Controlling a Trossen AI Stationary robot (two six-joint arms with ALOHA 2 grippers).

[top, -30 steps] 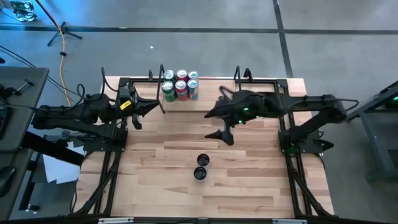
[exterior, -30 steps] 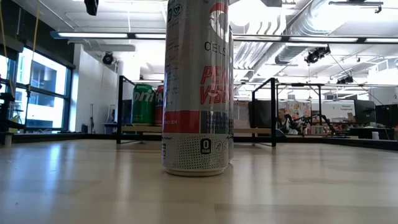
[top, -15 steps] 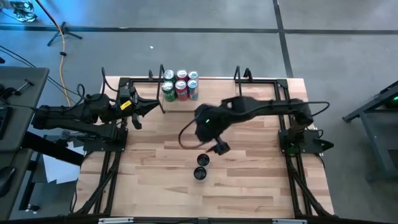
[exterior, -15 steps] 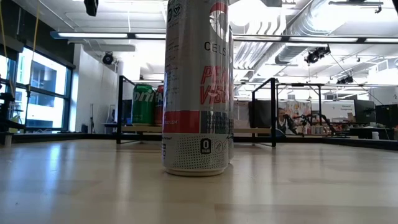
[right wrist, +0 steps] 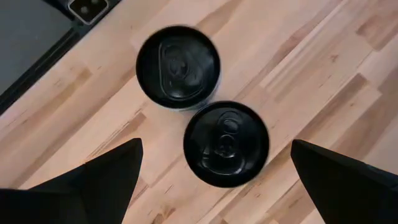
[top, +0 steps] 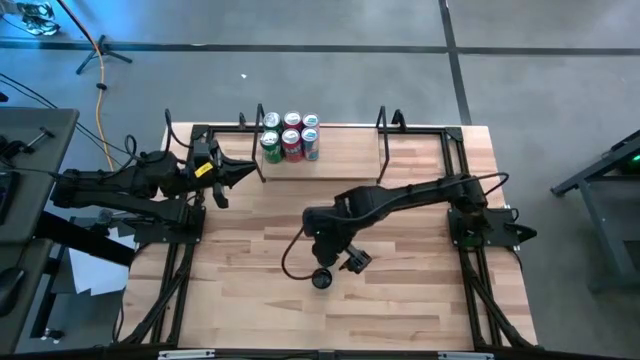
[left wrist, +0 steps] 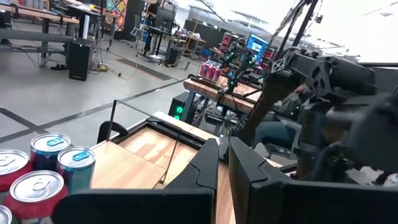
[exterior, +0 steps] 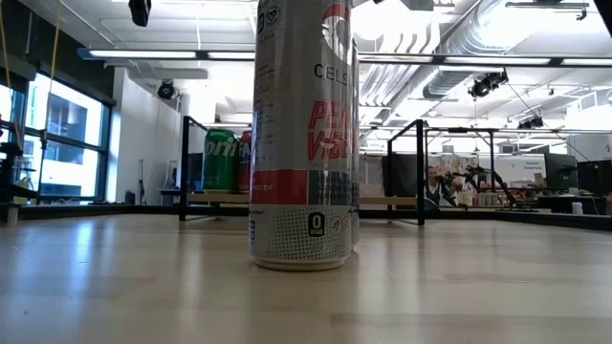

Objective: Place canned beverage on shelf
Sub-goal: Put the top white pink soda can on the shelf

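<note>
Right gripper [right wrist: 214, 165], jaws wide apart, hangs over the farther black-topped can [right wrist: 226, 144]; risk: descending finger clips touching neighbour can [right wrist: 178, 67], toppling it.

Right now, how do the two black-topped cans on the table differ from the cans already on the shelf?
The two black-topped cans stand on the bare tabletop near its front, touching, under the open right tool. The shelf cans sit clustered at the left end of the shelf, at the far edge. Their tops are silver, with green, red and blue bodies; the pair's tops are black. All stand upright.
</note>
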